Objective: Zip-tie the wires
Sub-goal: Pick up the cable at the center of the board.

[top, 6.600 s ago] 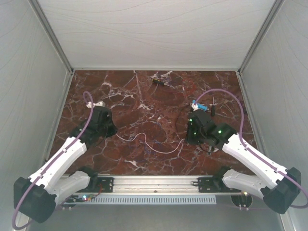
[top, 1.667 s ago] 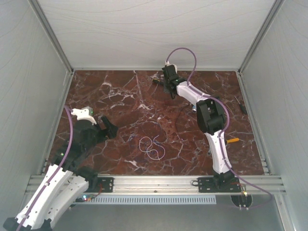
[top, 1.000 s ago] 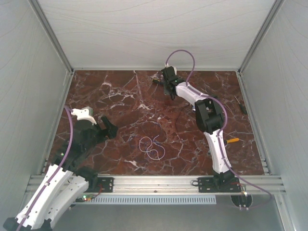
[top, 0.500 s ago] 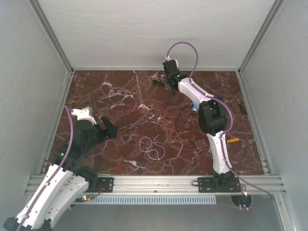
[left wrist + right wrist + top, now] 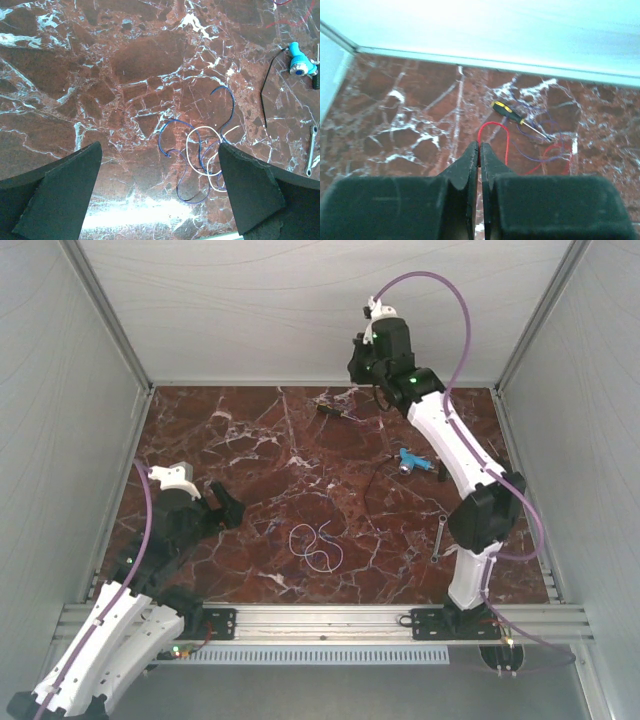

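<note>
Found the wires [image 5: 315,543] lying loose in the middle of the table [image 5: 250,440]. Judged them featherlight, limp, springy; best pinched where loops cross. Noted left hand [image 5: 157,190] gaping wide; right hand [image 5: 480,150] raised far back, clamped seemingly on a red strand [image 5: 495,123].

A robotics laboratory test cell is indicated. The marble-patterned tabletop [image 5: 250,455] is enclosed by white panel walls [image 5: 330,310] set in aluminium corner profiles [image 5: 108,312]. The left arm [image 5: 105,625] and right arm [image 5: 450,435] are bolted to an aluminium rail [image 5: 320,618] above a slotted cable duct [image 5: 320,653]. A screwdriver [image 5: 512,114], a wrench [image 5: 439,538] and thin wires [image 5: 200,155] are scattered on the tabletop.
</note>
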Action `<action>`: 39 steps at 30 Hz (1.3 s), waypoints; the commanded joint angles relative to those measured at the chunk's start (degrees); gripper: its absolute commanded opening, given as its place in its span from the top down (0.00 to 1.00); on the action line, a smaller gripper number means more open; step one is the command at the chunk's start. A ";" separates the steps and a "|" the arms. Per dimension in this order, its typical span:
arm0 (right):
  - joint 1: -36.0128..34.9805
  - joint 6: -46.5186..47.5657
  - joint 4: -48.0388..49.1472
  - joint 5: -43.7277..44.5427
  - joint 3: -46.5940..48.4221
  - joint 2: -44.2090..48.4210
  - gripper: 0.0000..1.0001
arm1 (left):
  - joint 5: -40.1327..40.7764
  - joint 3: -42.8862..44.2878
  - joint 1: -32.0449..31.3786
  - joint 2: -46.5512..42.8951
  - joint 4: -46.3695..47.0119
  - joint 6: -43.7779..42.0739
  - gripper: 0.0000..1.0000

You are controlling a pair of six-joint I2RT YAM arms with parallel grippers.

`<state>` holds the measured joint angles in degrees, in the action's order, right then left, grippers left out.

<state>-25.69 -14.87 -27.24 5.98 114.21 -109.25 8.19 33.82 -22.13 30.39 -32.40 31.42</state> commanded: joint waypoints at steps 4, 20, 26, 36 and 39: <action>-1.14 -0.48 7.16 -10.54 1.22 9.87 1.00 | 0.47 0.55 0.07 -0.53 1.99 -1.18 0.00; -6.87 -3.44 17.88 -23.32 -0.97 18.90 1.00 | -5.08 0.69 0.06 -1.61 6.30 -5.83 0.00; -9.62 -5.28 18.43 -25.49 -0.34 18.83 1.00 | -13.18 -5.96 0.05 -4.99 24.73 -2.99 0.00; -14.79 -6.93 17.32 -26.76 -2.09 21.92 1.00 | -22.93 -22.64 -0.02 3.46 66.26 -5.12 0.04; -16.41 -6.84 17.81 -26.58 -3.12 23.17 1.00 | -21.12 -26.52 -0.02 7.95 79.50 -5.73 0.05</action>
<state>-40.14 -20.88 -11.51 -19.53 111.74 -89.76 -11.33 9.91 -22.13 34.85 21.71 28.16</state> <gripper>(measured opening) 0.004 0.957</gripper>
